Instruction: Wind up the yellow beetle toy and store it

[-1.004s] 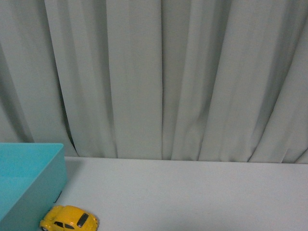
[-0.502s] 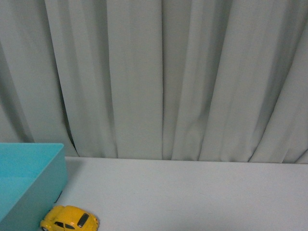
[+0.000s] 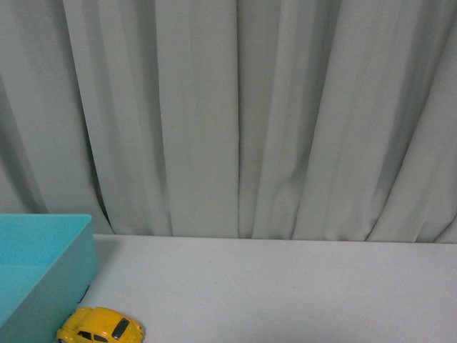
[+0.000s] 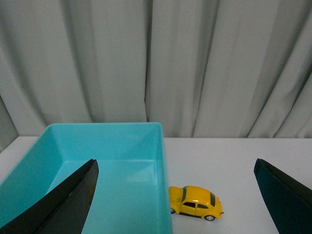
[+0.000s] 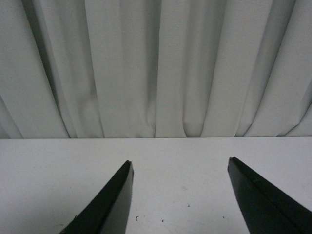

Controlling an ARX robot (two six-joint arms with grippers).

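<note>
The yellow beetle toy (image 3: 100, 326) stands on the white table at the front view's lower left, right beside the turquoise box (image 3: 43, 275). The left wrist view shows the same yellow beetle toy (image 4: 195, 203) on its wheels, its end against the box wall (image 4: 163, 185). My left gripper (image 4: 175, 163) is open and wide, hanging above and short of the toy, one finger over the box. My right gripper (image 5: 180, 163) is open over bare table with nothing between its fingers. Neither arm appears in the front view.
The turquoise box (image 4: 97, 165) is open-topped with nothing inside that I can see. A grey pleated curtain (image 3: 235, 114) closes off the back of the table. White tabletop (image 3: 285, 286) stretches to the right of the toy.
The front view has shifted slightly, so the toy and box sit a few pixels lower and further left. The toy itself has not moved relative to the box.
</note>
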